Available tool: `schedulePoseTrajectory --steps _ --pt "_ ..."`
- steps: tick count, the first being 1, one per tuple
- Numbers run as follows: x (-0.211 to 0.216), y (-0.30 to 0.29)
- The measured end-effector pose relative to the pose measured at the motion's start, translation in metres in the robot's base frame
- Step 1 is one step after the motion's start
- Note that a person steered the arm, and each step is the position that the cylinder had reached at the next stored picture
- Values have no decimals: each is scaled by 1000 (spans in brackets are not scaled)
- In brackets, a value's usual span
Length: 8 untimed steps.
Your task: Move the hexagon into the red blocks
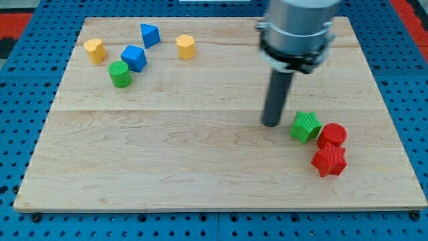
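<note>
A yellow hexagon block [186,47] lies near the view's top, left of centre. Two red blocks sit at the view's lower right: a red cylinder [332,135] and a red star-shaped block [329,161] just below it, touching. A green star block [305,126] touches the red cylinder's left side. My tip [271,123] rests on the board just left of the green star, far to the right of and below the yellow hexagon.
At the view's top left lie a yellow block [95,50], a blue triangular block [150,35], a blue cube [134,58] and a green cylinder [120,73]. The wooden board [167,167] sits on a blue perforated table.
</note>
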<state>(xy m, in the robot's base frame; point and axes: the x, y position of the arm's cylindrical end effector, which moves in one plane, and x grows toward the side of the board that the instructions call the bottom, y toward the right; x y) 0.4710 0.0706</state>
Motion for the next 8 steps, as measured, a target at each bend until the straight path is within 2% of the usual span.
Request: schedulePoseTrajectory --steps 1,2,3,5,6,7,8 --pt "-6 32" --pt "-41 19" --pt "-96 15" --pt "-104 21" --pt "-174 23" --pt "-239 -8" --pt "-228 -90"
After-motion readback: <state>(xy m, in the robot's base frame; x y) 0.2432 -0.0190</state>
